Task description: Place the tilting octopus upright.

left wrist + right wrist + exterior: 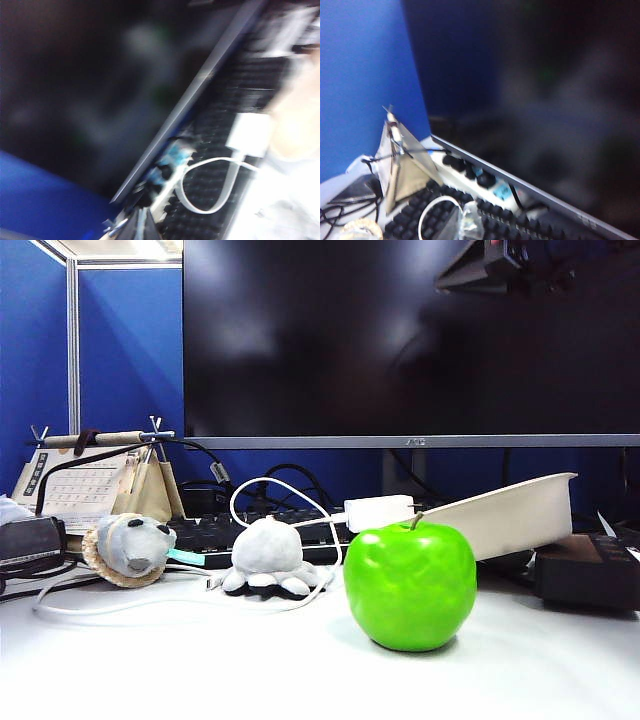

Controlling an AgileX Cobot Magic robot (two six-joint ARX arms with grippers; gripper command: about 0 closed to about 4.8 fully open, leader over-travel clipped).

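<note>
The octopus [268, 558], small, light grey and dome-headed, stands on its stubby tentacles on the white table in front of the keyboard, left of the green apple [410, 585]. It looks about upright. Nothing holds or touches it. Only my right gripper appears in the exterior view. In the blurred left wrist view my left gripper [140, 227] is shut and empty, up over the keyboard's edge near the monitor. In the right wrist view my right gripper [463, 222] has its fingertips together with nothing between them, above the keyboard [420, 220]. The octopus is in neither wrist view.
A grey plush animal head [130, 548] with a tan ruff lies left of the octopus. A white cable [270, 490] loops around it. Behind are the keyboard [205, 532], a monitor [400, 340], a desk calendar [85, 485] and a tilted white tray [510, 510].
</note>
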